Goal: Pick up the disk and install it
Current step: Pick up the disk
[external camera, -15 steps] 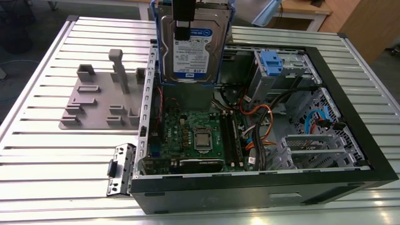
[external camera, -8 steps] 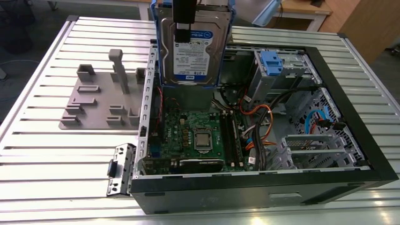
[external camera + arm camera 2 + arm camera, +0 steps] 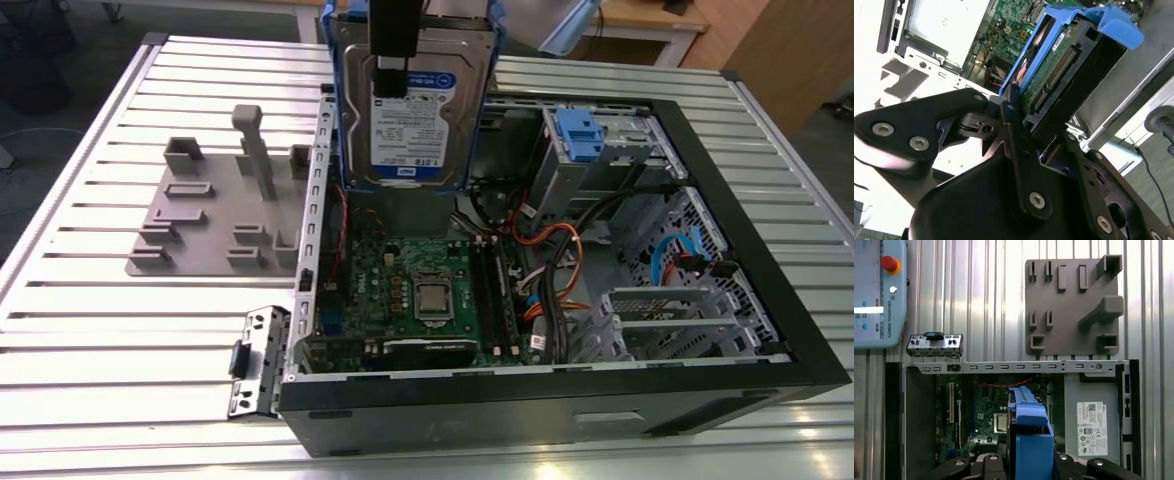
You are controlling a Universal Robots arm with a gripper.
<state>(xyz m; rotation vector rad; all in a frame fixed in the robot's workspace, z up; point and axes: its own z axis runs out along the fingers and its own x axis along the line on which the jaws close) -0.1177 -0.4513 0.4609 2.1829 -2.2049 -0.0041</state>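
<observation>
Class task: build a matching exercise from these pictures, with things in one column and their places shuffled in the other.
Things
1 silver metal hard disk with blue side rails
2 grey plastic fixture plate with slots
3 green circuit board

Places
A inside the open black computer case
B on the slatted metal table, beside the case
C clamped upright in the gripper, above the case

Pairs: 1-C, 2-B, 3-A

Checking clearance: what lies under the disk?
The open computer case with its green motherboard; the spot straight below is hidden by the disk and the tool shut on it.
</observation>
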